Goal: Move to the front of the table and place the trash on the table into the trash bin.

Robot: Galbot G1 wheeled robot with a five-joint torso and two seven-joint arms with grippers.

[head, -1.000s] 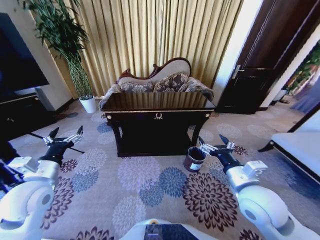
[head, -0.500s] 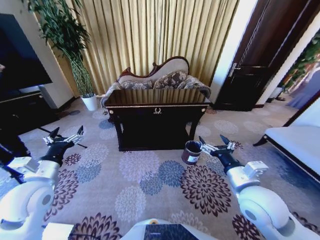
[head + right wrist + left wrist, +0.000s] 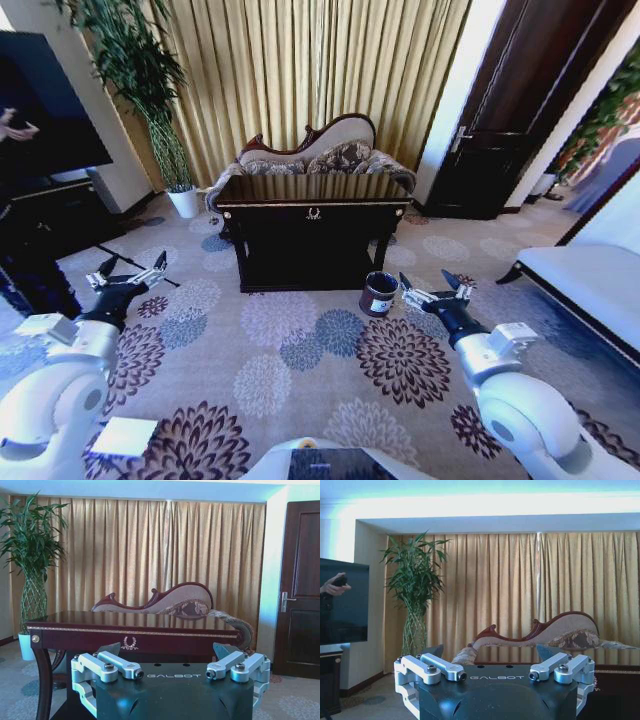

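The dark glossy table [image 3: 313, 238] stands ahead across the patterned carpet, its gold emblem facing me; the right wrist view shows its front [image 3: 132, 630]. The trash is out of view. The small dark trash bin [image 3: 379, 293] with a white label sits on the floor by the table's right front leg. My left gripper [image 3: 132, 267] hangs open low on the left, far from the table, and appears open in its own wrist view [image 3: 489, 653]. Just right of the bin, my right gripper [image 3: 427, 285] is open and holds nothing; its wrist view [image 3: 165, 650] faces the table.
A carved patterned sofa [image 3: 312, 160] sits behind the table against gold curtains. A tall plant in a white pot [image 3: 183, 203] and a dark TV [image 3: 50, 100] are on the left. A dark door [image 3: 500, 130] and a white bench [image 3: 590, 290] are on the right. A white sheet [image 3: 125, 435] lies on the carpet.
The whole head view has shifted: the table and bin look smaller and farther, so the camera has drawn back. More carpet and the white sheet have come into view. Both arms hold the same pose.
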